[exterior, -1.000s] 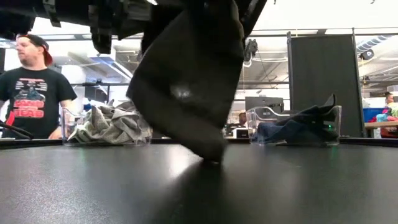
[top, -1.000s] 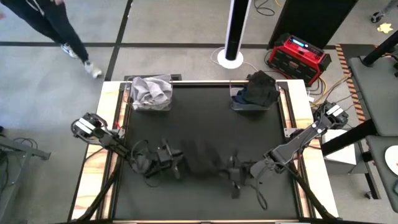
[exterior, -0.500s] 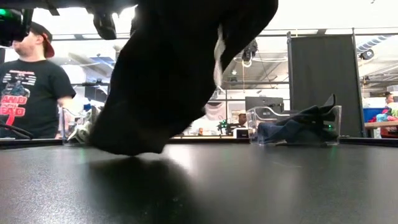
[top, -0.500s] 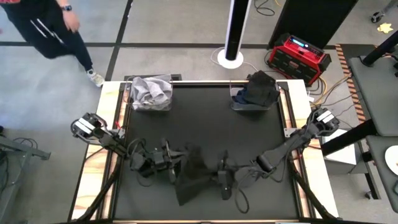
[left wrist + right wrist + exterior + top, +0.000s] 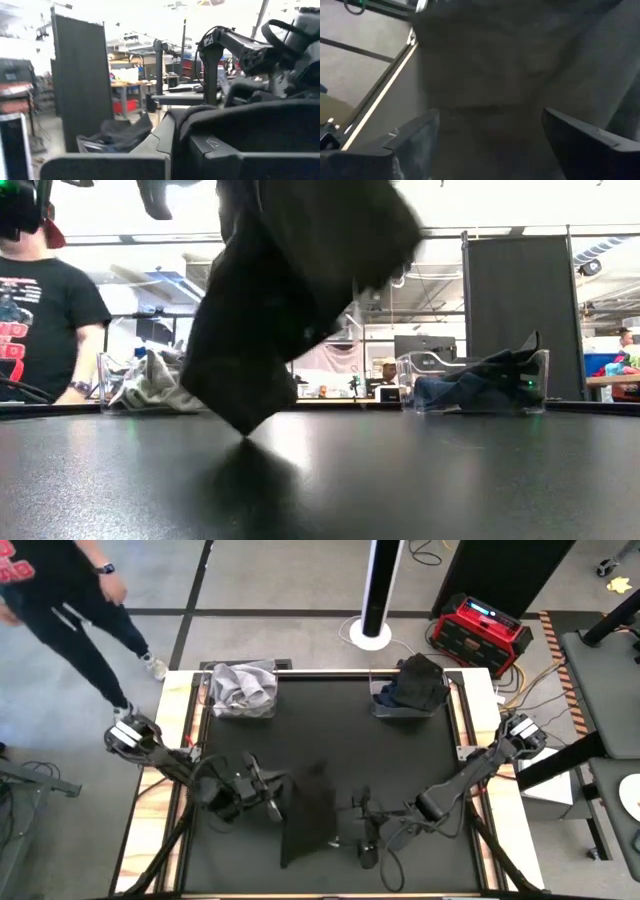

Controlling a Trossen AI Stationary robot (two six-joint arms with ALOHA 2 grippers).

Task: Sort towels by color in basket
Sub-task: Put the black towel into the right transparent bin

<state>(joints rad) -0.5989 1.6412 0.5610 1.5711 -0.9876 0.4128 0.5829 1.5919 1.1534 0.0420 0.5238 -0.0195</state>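
Observation:
A black towel (image 5: 305, 823) hangs from my left gripper (image 5: 270, 800), which is shut on it over the table's near left part. In the low view the black towel (image 5: 290, 290) drops to a point just above or on the tabletop. My right gripper (image 5: 362, 838) stands open just to the right of the towel, and in its wrist view the cloth (image 5: 520, 75) fills the space ahead of the spread fingers. Grey and white towels fill the far left basket (image 5: 243, 688). Dark towels lie in the far right basket (image 5: 410, 690). My left gripper pinches the black towel by an upper edge (image 5: 235, 122), which shows bunched between the fingers. The fingers come roughly level from the table's left. The towel hangs slack below them. I cannot tell whether its lowest corner (image 5: 243, 428) touches the table.
Both clear baskets stand at the table's far edge, and the black tabletop (image 5: 330, 740) stretches between them and the arms. A person (image 5: 40, 320) stands beyond the table's far left corner. A red case (image 5: 480, 630) sits on the floor past the far right corner.
My right gripper has opened and let go of the black towel, sinking and shifting toward the table's near left. The towel, first held up between both grippers, now hangs from my left gripper alone and has swung to the left. My left gripper has risen a little and tipped upward.

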